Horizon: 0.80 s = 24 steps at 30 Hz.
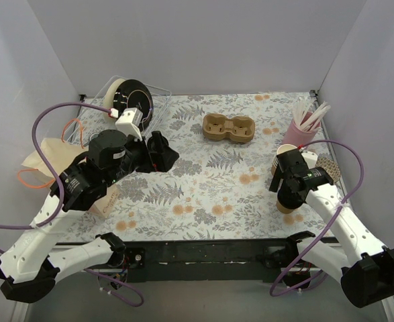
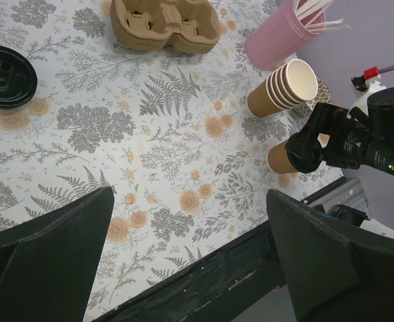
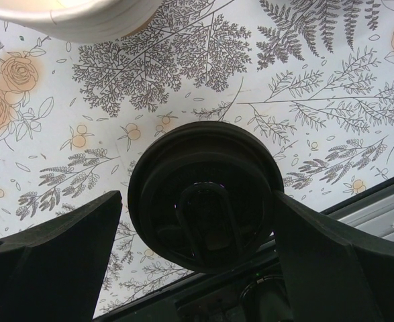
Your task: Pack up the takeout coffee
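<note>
From above, the small kraft-brown paper cup with a round black lid (image 1: 286,206) stands at 4 o'clock on the floral-printed table cover (image 1: 203,194), directly under the right gripper (image 1: 282,191). A brown moulded-pulp cup carrier (image 1: 229,127) lies at 12 o'clock, and the left gripper (image 1: 164,154) hovers at 9 o'clock.

The left wrist view shows that gripper's jaws spread wide with nothing between them. A loose flat black plastic lid (image 2: 5,74) lies at 10 o'clock and an upright stack of brown paper cups (image 2: 280,90) at 2 o'clock.

In the right wrist view the jaws gape either side of the cup's lid — whether they touch it cannot be told.
</note>
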Each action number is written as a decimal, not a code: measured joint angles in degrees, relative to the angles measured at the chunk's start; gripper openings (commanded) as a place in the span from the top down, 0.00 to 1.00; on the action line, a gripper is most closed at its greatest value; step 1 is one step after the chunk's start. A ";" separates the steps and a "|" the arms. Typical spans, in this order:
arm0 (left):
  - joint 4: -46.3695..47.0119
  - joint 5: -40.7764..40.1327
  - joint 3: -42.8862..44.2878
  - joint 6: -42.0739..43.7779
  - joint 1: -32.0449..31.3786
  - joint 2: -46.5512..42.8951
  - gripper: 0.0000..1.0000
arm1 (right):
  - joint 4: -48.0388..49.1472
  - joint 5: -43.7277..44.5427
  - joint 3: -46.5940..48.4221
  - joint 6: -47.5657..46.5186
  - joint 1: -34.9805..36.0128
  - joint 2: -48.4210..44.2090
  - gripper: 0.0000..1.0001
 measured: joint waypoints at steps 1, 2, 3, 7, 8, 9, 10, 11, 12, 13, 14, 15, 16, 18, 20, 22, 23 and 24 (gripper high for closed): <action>0.00 -0.28 0.00 0.00 0.00 -0.15 0.02 | -0.31 0.07 0.13 0.00 0.00 0.00 0.01; -0.02 -0.55 0.00 -0.02 0.00 -0.31 0.02 | -0.44 0.17 0.26 -0.02 0.00 0.00 0.01; -0.02 -0.85 0.00 -0.04 0.00 -0.42 0.02 | -0.46 0.20 0.37 -0.02 0.00 -0.02 0.01; -0.11 -1.75 0.00 -0.07 0.00 -0.57 0.02 | -0.46 0.20 0.59 -0.04 0.00 -0.74 0.02; -0.20 -1.84 0.00 0.00 0.00 -0.57 0.02 | -0.44 0.20 0.59 -0.04 0.00 -1.09 0.02; -0.28 -1.86 0.00 0.04 0.00 -0.57 0.02 | -0.42 0.20 0.59 -0.04 0.00 -1.49 0.02; -0.44 -1.86 0.00 0.20 0.00 -0.57 0.02 | -0.37 0.20 0.59 -0.07 0.00 -1.88 0.02; -0.48 -1.86 0.00 0.33 0.00 -0.55 0.02 | -0.33 0.20 0.59 -0.04 0.00 -2.19 0.02; -0.48 -1.86 0.00 0.52 0.00 -0.55 0.02 | -0.28 0.22 0.59 -0.04 0.00 -2.56 0.02; -0.48 -1.86 0.00 0.70 0.00 -0.52 0.02 | -0.28 0.22 0.59 -0.04 0.00 -2.86 0.02; -0.50 -1.86 0.00 0.92 0.00 -0.48 0.02 | -0.26 0.24 0.59 -0.04 0.00 -3.13 0.02; -0.55 -1.86 0.00 1.03 0.00 -0.44 0.02 | -0.26 0.31 0.59 -0.04 0.00 -3.32 0.02; -0.63 -1.86 0.00 1.16 0.00 -0.39 0.02 | -0.24 0.44 0.59 -0.02 0.00 -3.45 0.03; -0.90 -1.86 0.00 1.38 0.00 -0.35 0.02 | -0.26 0.74 0.59 0.02 0.00 -3.54 0.03; -1.05 -1.86 0.00 1.42 0.00 -0.35 0.02 | -0.26 1.22 0.59 0.13 0.00 -3.65 0.03; -1.09 -1.86 0.00 1.42 0.00 -0.35 0.02 | -0.24 2.03 0.59 0.24 0.00 -3.80 0.03; -1.09 -1.86 0.00 1.42 0.00 -0.35 0.02 | -0.15 2.36 0.55 0.26 0.00 -3.87 0.04; -1.16 -1.86 0.00 1.42 0.00 -0.35 0.02 | 0.07 2.71 0.44 0.24 0.00 -4.02 0.05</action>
